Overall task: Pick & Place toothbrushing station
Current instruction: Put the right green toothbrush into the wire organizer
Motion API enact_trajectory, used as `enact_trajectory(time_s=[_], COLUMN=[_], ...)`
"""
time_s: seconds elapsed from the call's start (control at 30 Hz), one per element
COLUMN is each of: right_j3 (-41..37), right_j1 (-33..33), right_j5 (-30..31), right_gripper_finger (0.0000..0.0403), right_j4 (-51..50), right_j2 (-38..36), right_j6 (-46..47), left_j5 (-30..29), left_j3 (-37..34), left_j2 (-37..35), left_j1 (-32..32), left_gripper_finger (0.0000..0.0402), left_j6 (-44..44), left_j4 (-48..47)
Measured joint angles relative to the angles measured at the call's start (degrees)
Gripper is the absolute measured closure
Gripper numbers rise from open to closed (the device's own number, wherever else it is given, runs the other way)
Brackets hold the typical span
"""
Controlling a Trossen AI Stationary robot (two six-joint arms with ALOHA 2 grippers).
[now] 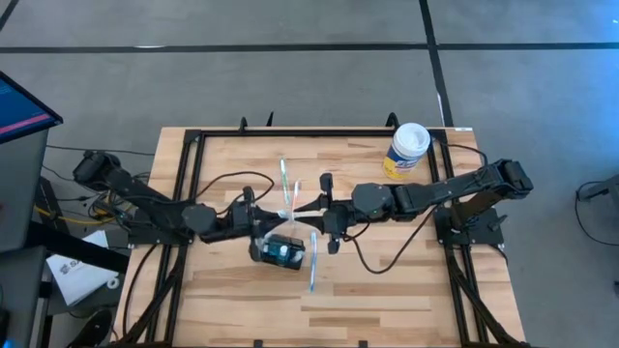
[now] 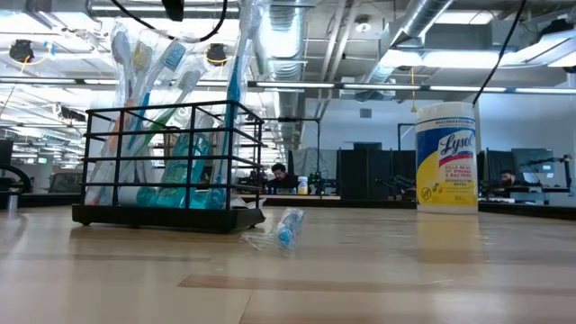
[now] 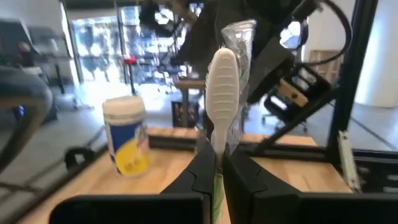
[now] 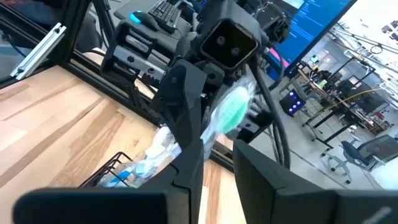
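The toothbrushing station is a black wire holder (image 1: 283, 251) (image 2: 171, 171) standing on its base at the table's middle, with several wrapped toothbrushes upright in it. My left gripper (image 1: 274, 218) (image 3: 217, 168), just past the holder's far side, is shut on a wrapped toothbrush (image 3: 221, 81) with a white head back. My right gripper (image 1: 308, 217) (image 4: 227, 180) faces it, open. The same brush's green bristles (image 4: 233, 109) show just beyond the right gripper's fingers. Another wrapped toothbrush (image 1: 314, 273) (image 2: 283, 229) lies flat on the table near the holder. My left gripper pinches the toothbrush's handle (image 3: 217, 180) between its two fingers, below the head. The brush stands up past the fingertips, with its head (image 3: 221, 74) well clear of them. The lower end of the handle is hidden by the fingers.
A yellow-and-white wipes canister with a white lid (image 1: 407, 151) (image 2: 446, 157) stands at the far right of the table. A black frame (image 1: 193, 135) runs round the table's edges. Cables (image 1: 368, 261) trail across the wood between the arms.
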Motion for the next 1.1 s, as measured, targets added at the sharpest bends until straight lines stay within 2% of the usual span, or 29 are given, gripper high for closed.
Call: enact_trajectory(time_s=[0.13,0.27,0.5,0.8,1.1], right_j3=[0.0,0.0,0.0,0.0,0.0], right_j1=[0.0,0.0,0.0,0.0,0.0], right_j5=[0.0,0.0,0.0,0.0,0.0], right_gripper_finger=[0.0326,0.0326,0.0326,0.0326,0.0326], right_j4=[0.0,-0.1,-1.5,-4.4,-4.4], right_j2=[0.0,0.0,0.0,0.0,0.0], right_j6=[0.0,0.7,0.9,3.4,3.5], left_j5=[0.9,4.4,5.2,12.1,12.5], left_j3=[0.0,0.0,0.0,0.0,0.0], left_j2=[-0.5,-0.3,-0.2,-0.2,-0.2], left_j1=[0.0,0.0,0.0,0.0,0.0], left_gripper_finger=[0.0397,0.0397,0.0397,0.0397,0.0397], left_j6=[-3.5,-6.2,-8.8,-11.2,-13.9], left_j4=[-3.3,-4.5,-8.8,-10.3,-15.3])
